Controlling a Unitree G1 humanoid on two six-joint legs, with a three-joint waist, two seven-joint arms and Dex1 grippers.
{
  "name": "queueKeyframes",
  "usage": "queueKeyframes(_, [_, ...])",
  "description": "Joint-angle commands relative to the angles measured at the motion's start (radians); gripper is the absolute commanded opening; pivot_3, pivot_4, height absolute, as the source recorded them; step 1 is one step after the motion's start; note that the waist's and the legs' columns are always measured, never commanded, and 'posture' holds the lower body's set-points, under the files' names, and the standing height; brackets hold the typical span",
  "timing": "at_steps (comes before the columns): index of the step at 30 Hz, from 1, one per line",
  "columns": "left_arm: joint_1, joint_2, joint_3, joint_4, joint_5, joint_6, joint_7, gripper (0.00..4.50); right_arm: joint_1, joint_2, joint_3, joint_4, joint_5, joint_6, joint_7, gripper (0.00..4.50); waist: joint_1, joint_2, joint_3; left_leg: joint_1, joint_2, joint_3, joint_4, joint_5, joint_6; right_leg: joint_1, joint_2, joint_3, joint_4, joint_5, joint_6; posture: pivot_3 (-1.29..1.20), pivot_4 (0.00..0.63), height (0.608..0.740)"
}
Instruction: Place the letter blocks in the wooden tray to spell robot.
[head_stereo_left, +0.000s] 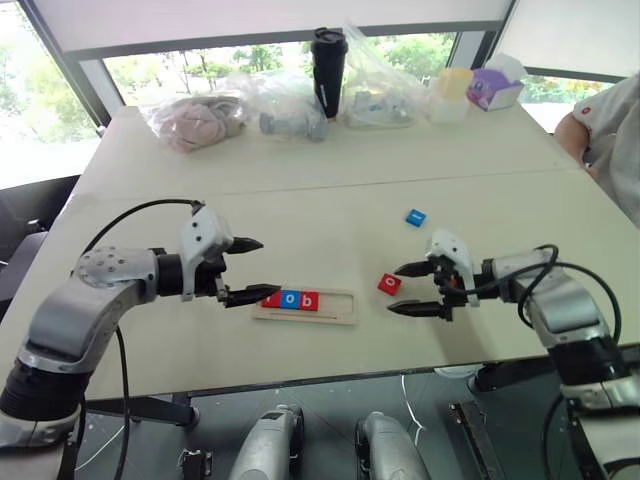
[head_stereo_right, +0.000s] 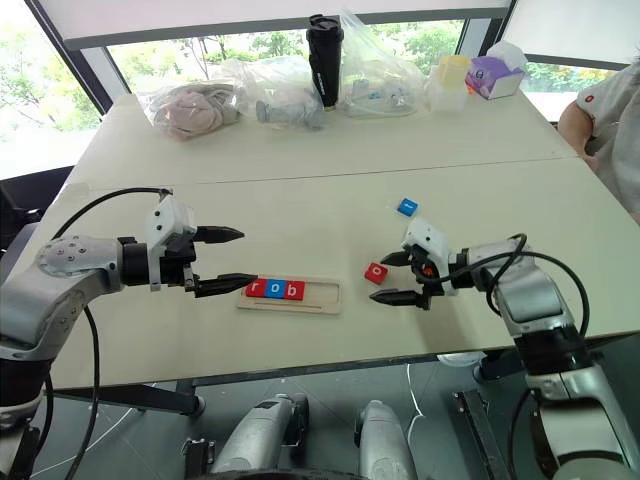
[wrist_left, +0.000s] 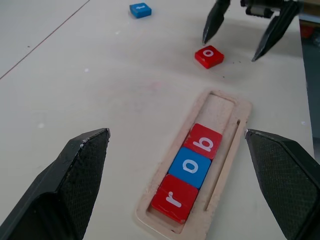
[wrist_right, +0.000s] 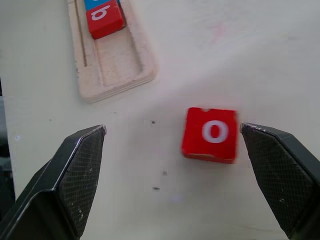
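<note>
Lying near the tabletop's front edge, the wooden tray is a long, narrow frame of pale wood with a thin raised rim and rounded corners. Three letter blocks sit side by side in its left part: a red "r", a blue "o" and a red "b", touching one another. The tray's right part is bare wood, with a thin groove running along its front side.

A fourth tile, the red "o" block, lies flat on the tabletop just beyond the tray's right end, a small square with a glossy face and a white lowercase letter. The remaining blue block lies farther back, toward the table's middle seam, well apart from the tray.

The left gripper hangs over the tray's left end with its two black, tapered fingers spread wide and nothing between them. The right gripper sits just right of the red "o" block, fingers also spread wide and empty; the block rests between the textured pads in the wrist view, close to one of them.

Along the tabletop's far edge stand crumpled clear plastic bags, a black tumbler and a translucent cup.
</note>
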Motion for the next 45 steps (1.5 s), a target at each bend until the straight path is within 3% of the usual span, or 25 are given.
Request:
queueKeyframes(1, [-0.014, 0.001, 0.007, -0.005, -0.004, -0.011, -0.007, 4.5, 0.004, 0.02, -0.047, -0.067, 0.036, 0.044, -0.084, 4.46, 0.0, 0.0, 0.0, 0.0, 0.0, 0.0, 0.0, 0.0, 0.0, 0.0, 0.0, 0.0, 0.0, 0.0, 0.0, 0.0, 0.15, 0.74])
queueKeyframes(8, [-0.019, -0.006, 0.005, 0.003, 0.002, -0.015, -0.007, 4.5, 0.011, 0.07, -0.045, -0.041, -0.007, 0.016, -0.26, 4.46, 0.004, 0.0, 0.0, -0.001, 0.0, 0.0, 0.0, 0.0, 0.0, -0.001, 0.0, 0.0, -0.001, 0.0, 0.0, 0.0, 0.15, 0.74])
queueKeyframes(21, [-0.005, -0.005, 0.013, -0.004, -0.001, -0.014, 0.005, 4.5, 0.112, 0.049, -0.039, -0.102, 0.009, -0.005, -0.283, 4.46, 0.005, 0.0, 0.0, -0.001, 0.0, 0.0, 0.0, 0.0, 0.001, 0.0, 0.0, 0.0, -0.001, 0.0, 0.0, 0.0, 0.15, 0.74])
queueKeyframes(24, [-0.009, -0.01, 0.008, 0.0, 0.0, -0.016, 0.005, 4.5, 0.126, 0.048, -0.034, -0.107, 0.004, -0.022, -0.287, 3.64, 0.005, 0.0, 0.0, -0.001, 0.0, 0.0, 0.0, 0.0, 0.001, 0.0, 0.0, 0.0, -0.001, 0.0, 0.0, 0.0, 0.15, 0.74])
queueKeyframes(28, [-0.015, -0.013, 0.004, 0.005, 0.002, -0.017, 0.003, 4.5, 0.124, 0.05, -0.028, -0.099, -0.006, -0.038, -0.303, 1.7, 0.005, 0.0, 0.0, -0.001, 0.0, 0.0, 0.001, 0.0, 0.001, 0.001, 0.0, 0.0, -0.001, 0.0, 0.0, 0.0, 0.15, 0.74])
queueKeyframes(34, [-0.016, -0.007, 0.004, -0.008, -0.018, -0.002, -0.02, 4.5, 0.03, 0.066, -0.027, -0.141, 0.061, 0.023, -0.269, 1.7, 0.002, 0.0, 0.0, -0.001, 0.0, 0.0, 0.001, 0.0, 0.001, 0.0, 0.0, 0.0, -0.001, 0.0, 0.0, 0.0, 0.15, 0.74])
queueKeyframes(40, [0.012, 0.029, -0.013, -0.068, -0.03, 0.022, -0.064, 4.5, -0.148, 0.073, 0.14, -0.175, 0.033, 0.002, -0.156, 1.7, -0.003, 0.0, 0.0, -0.001, 0.0, 0.0, 0.0, 0.001, 0.002, 0.0, 0.001, 0.0, 0.0, 0.0, 0.0, 0.0, 0.15, 0.74])
queueKeyframes(43, [0.049, 0.111, -0.067, -0.112, 0.033, -0.003, -0.109, 4.5, -0.179, 0.09, 0.206, -0.155, 0.024, -0.004, -0.124, 1.7, -0.002, -0.001, 0.0, -0.001, 0.0, 0.0, 0.0, 0.001, 0.002, 0.0, 0.0, 0.0, -0.001, 0.0, 0.0, 0.0, 0.15, 0.74])
queueKeyframes(45, [0.046, 0.099, -0.051, -0.144, -0.007, 0.025, -0.089, 4.5, -0.177, 0.075, 0.26, -0.162, 0.003, -0.036, -0.084, 1.7, 0.007, 0.0, 0.0, -0.001, 0.0, 0.0, 0.0, 0.0, 0.001, -0.001, 0.0, 0.0, -0.002, 0.0, 0.0, 0.0, 0.15, 0.74])
